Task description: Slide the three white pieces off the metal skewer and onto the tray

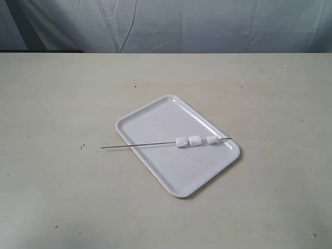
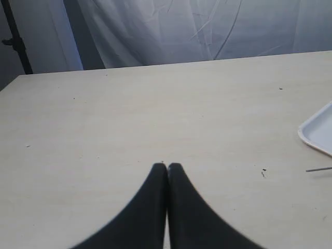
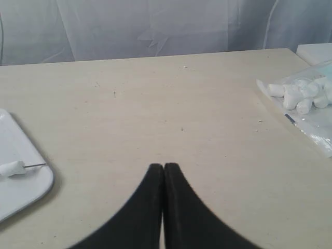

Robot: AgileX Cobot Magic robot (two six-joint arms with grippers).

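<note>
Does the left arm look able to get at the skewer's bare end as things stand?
Probably yes. The bare end of the skewer overhangs the tray onto the table on that side. Nothing lies between it and the left gripper, though its shut jaws would need opening.

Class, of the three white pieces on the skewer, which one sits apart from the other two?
The rightmost piece in the exterior view; a stretch of bare skewer separates it from the other two, which sit close together.

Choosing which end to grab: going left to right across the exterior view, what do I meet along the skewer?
Thin dark metal skewer, bare shaft → first small white soft piece → second white piece → third white piece → short skewer tip → glossy white rectangular tray, right rim.
</note>
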